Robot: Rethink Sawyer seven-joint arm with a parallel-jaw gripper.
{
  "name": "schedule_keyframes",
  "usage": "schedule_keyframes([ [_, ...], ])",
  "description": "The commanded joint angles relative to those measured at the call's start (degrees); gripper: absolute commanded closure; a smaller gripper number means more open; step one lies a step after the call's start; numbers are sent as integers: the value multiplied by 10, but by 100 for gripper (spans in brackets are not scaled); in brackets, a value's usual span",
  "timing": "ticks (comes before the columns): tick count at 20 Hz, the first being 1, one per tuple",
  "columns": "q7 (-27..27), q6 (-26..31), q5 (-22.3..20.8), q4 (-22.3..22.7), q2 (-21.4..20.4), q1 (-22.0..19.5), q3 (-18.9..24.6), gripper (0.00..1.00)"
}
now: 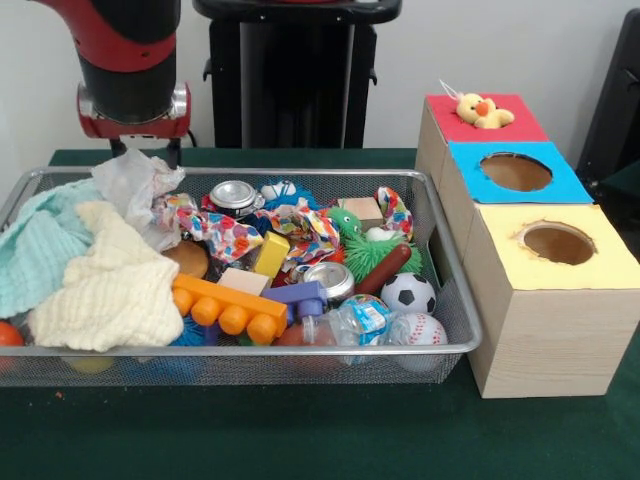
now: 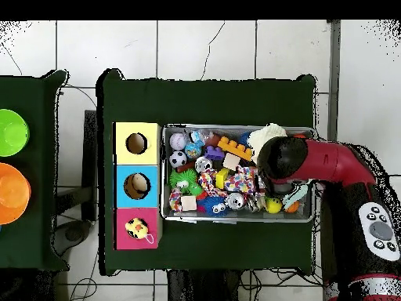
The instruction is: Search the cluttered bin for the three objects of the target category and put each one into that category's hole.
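The wire mesh bin (image 1: pixel 300 352) fills the table's left, packed with toys and cloths; it also shows in the overhead view (image 2: pixel 235 219). The yellow duckling (image 1: pixel 482 110) sits in the hole of the red-topped box (image 1: pixel 525 128), also in the overhead view (image 2: pixel 136 228). A green spiky toy with eyes (image 1: pixel 345 222) lies near the bin's right end. My gripper (image 1: pixel 147 152) hangs over the bin's far left corner, above crumpled white plastic (image 1: pixel 135 185). Its two dark fingers stand apart and empty. In the overhead view the arm (image 2: pixel 305 161) covers it.
Blue-topped (image 1: pixel 470 165) and yellow-topped (image 1: pixel 610 265) boxes with round holes stand beside the bin. A soccer ball (image 1: pixel 408 293), baseball (image 1: pixel 417 329), orange block (image 1: pixel 228 308), cans and cream cloth (image 1: pixel 110 280) crowd the bin. Green (image 2: pixel 12 132) and orange (image 2: pixel 12 192) bowls sit on another table.
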Motion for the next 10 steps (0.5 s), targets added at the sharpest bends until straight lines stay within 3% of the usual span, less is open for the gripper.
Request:
schedule_keyframes([
  [1,39,-121,101,110,4,-38,75,0],
  [10,163,-181,177,168,-20,43,37,0],
])
